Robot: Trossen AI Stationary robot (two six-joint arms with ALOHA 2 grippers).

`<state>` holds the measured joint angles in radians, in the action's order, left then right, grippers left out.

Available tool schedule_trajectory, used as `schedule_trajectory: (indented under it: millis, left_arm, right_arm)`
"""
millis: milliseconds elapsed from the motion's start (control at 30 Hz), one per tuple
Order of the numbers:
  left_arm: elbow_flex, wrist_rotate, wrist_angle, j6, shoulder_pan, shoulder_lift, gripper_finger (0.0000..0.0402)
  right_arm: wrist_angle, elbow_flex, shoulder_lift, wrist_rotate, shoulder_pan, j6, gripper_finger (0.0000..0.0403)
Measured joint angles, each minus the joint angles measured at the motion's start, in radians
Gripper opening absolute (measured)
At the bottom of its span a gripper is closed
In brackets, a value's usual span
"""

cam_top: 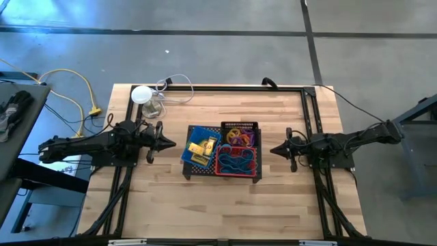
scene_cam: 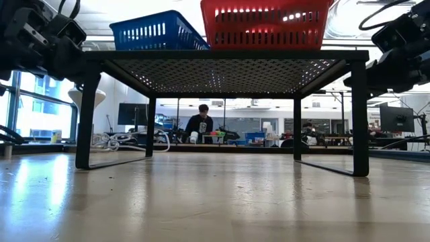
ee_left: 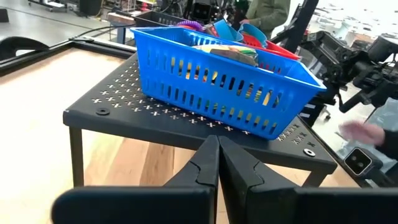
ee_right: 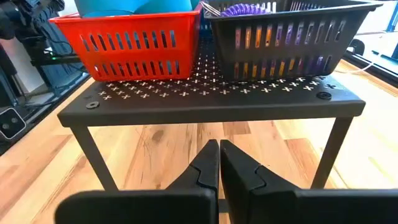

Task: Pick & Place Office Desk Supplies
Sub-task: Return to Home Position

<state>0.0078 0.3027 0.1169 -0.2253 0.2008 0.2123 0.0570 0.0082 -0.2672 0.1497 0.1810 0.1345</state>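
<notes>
On the shelf (ee_left: pixel 118 99), your blue bin (ee_left: pixel 217 87) sits skewed, long axis roughly front-to-back. Left gripper (cam_top: pixel 170 144) and right gripper (cam_top: pixel 274 149) flank it, fingers clenched.

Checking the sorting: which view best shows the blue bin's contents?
High view: it looks down into the blue bin, showing yellow boxes. The left wrist view shows its slotted wall and some contents; the low view only its wall; the right wrist view nothing certain.

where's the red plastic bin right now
The red slotted plastic bin sits on the black perforated metal shelf mid-table, on the right arm's side in the high view, next to the blue slotted plastic bin and the black slotted bin.
</notes>
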Motion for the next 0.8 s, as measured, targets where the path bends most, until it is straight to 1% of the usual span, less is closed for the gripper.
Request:
schedule_trajectory:
  millis: [467, 600, 800]
  left_arm:
    - [0.000, -0.003, 0.000, 0.000, 0.000, 0.000, 0.0000]
    - [0.000, -0.015, -0.003, 0.000, -0.024, -0.059, 0.0000]
    - [0.000, -0.013, -0.003, 0.000, -0.025, -0.196, 0.0000]
  right_arm:
    - [0.000, -0.001, 0.000, 0.000, 0.000, 0.000, 0.0002]
    - [-0.001, -0.001, 0.000, 0.000, 0.000, 0.000, 0.0002]
    - [-0.001, -0.001, 0.000, 0.000, 0.000, 0.000, 0.0002]
